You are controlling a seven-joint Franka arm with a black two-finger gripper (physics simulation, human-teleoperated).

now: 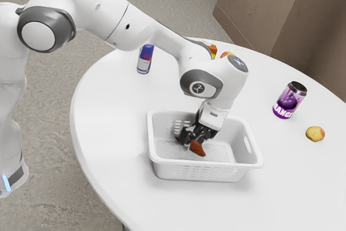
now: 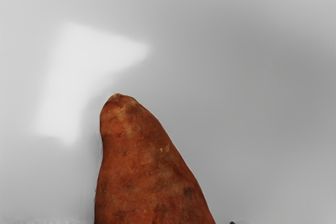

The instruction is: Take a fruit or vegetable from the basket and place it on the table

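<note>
Sweet potato [image 1: 197, 149]: inside the basket, lower than its rim and lying at a slant by the gripper; reddish-orange skin with darker blotches, narrowing to a rounded tip in the wrist view
Gripper [image 1: 193, 139]: reached down into the basket, right at the sweet potato and partly covering it in the exterior view; whether it is spread or pinching the sweet potato cannot be told
Arm [image 1: 154, 33]: enters from the exterior view's left and bends down over the basket, its hand tilted
Basket [image 1: 178, 169]: white, rectangular, slotted in its sides, upright on the table, with a grey-looking bottom
Table [image 1: 111, 114]: white, with a curved edge; the sweet potato is in the basket, not on the tabletop
Purple can [image 1: 289, 100]: upright, dark at the top, with white lettering, beyond the basket toward the exterior view's right
Yellow fruit [image 1: 315, 133]: on the table near the purple can, tinged with red, its exact kind unclear
Red Bull can [image 1: 145, 59]: blue and silver, upright on the table, toward the exterior view's left of the hand
Far side: an orange item [image 1: 212, 51] and a rounded orange-red item [image 1: 227, 55], close together behind the arm, both partly hidden
</note>
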